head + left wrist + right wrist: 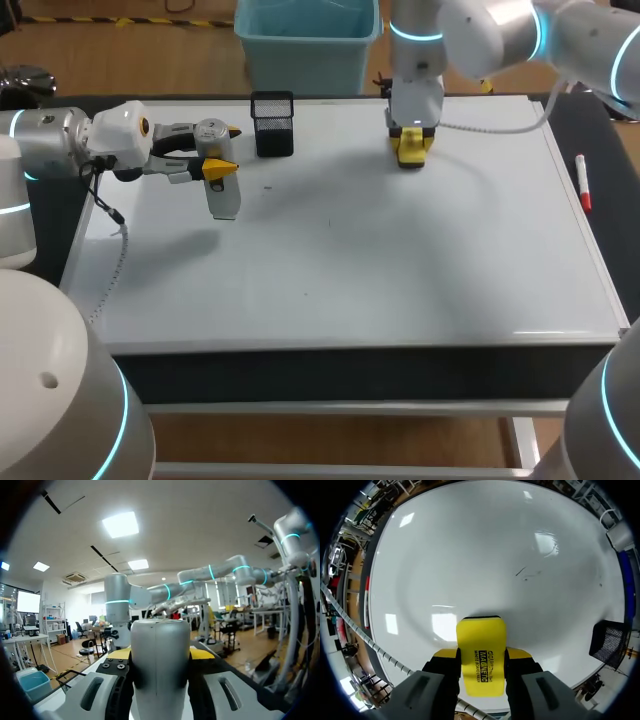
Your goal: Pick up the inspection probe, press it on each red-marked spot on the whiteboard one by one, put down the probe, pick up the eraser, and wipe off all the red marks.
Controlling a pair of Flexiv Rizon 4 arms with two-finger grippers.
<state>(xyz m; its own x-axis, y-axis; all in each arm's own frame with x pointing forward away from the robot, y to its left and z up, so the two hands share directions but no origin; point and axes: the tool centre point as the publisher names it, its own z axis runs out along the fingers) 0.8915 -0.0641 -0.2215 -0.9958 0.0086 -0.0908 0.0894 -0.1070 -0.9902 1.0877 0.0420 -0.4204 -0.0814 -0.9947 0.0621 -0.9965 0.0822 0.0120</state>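
My left gripper [228, 150] is shut on the grey cylindrical probe [222, 190], held above the left part of the whiteboard [350, 260]. In the left wrist view the probe [160, 670] fills the gap between the yellow-tipped fingers [199, 653]. My right gripper [412, 146] is shut on the yellow eraser [411, 152] at the board's far edge, pointing straight down. From the right wrist the eraser [481, 640] sits between the fingers, low over the whiteboard [470, 555]; I cannot tell if it touches. Only a few faint dark specks [522, 571] show; no red marks are visible.
A black mesh holder [272, 123] stands at the board's far edge between the two grippers, also seen beside the eraser as the holder [607, 642]. A red marker [582, 182] lies off the board's right edge.
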